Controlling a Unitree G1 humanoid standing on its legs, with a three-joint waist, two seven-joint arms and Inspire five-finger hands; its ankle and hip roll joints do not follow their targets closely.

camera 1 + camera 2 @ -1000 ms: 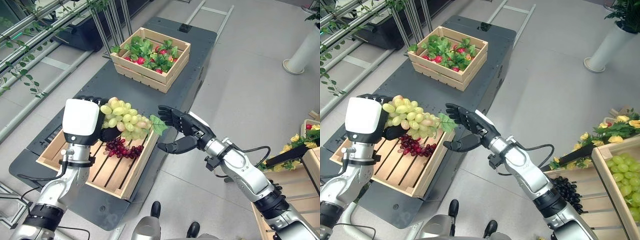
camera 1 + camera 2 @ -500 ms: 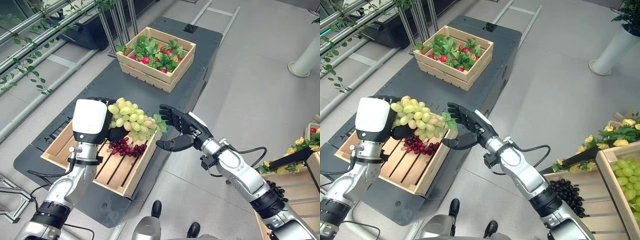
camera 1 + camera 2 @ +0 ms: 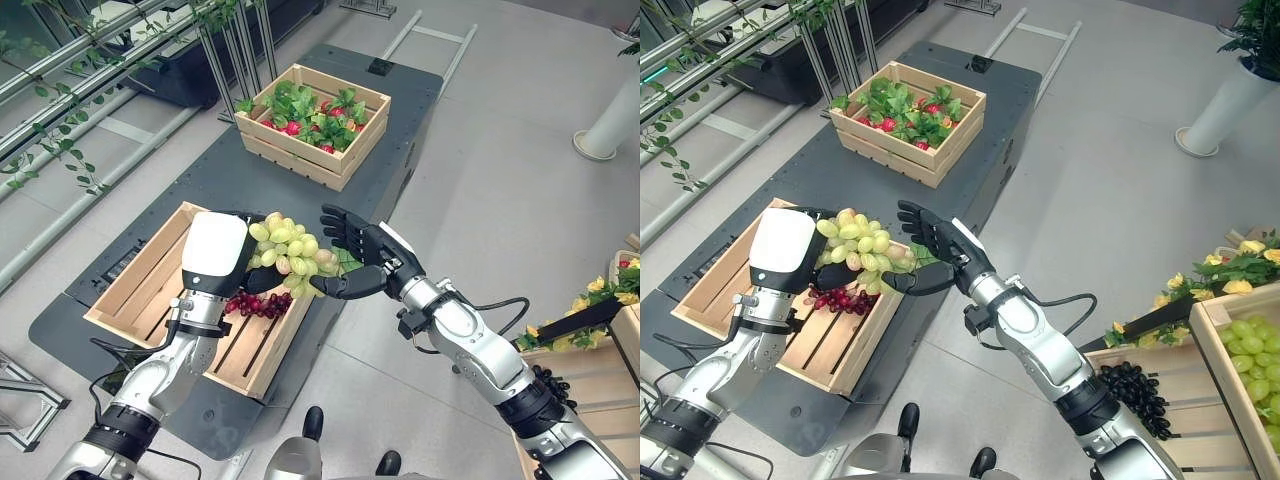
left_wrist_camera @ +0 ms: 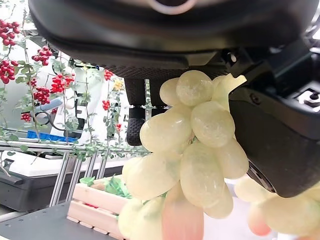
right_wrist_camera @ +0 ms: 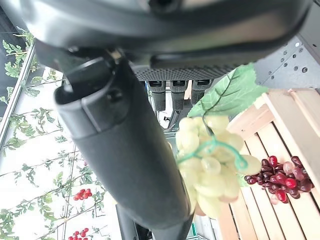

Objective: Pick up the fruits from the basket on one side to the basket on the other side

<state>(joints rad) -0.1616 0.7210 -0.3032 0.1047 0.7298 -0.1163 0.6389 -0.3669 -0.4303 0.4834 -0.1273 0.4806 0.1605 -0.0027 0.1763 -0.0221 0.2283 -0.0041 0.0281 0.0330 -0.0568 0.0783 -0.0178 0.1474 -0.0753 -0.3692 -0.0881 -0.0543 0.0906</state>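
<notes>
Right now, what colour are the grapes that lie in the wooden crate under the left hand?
Dark red grapes; the right wrist view shows them best.

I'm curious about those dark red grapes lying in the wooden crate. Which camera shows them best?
The right wrist view: the dark red grape bunch lies on the slatted wooden crate, in plain sight. The two eye views show them smaller, partly hidden by the left hand.
</notes>
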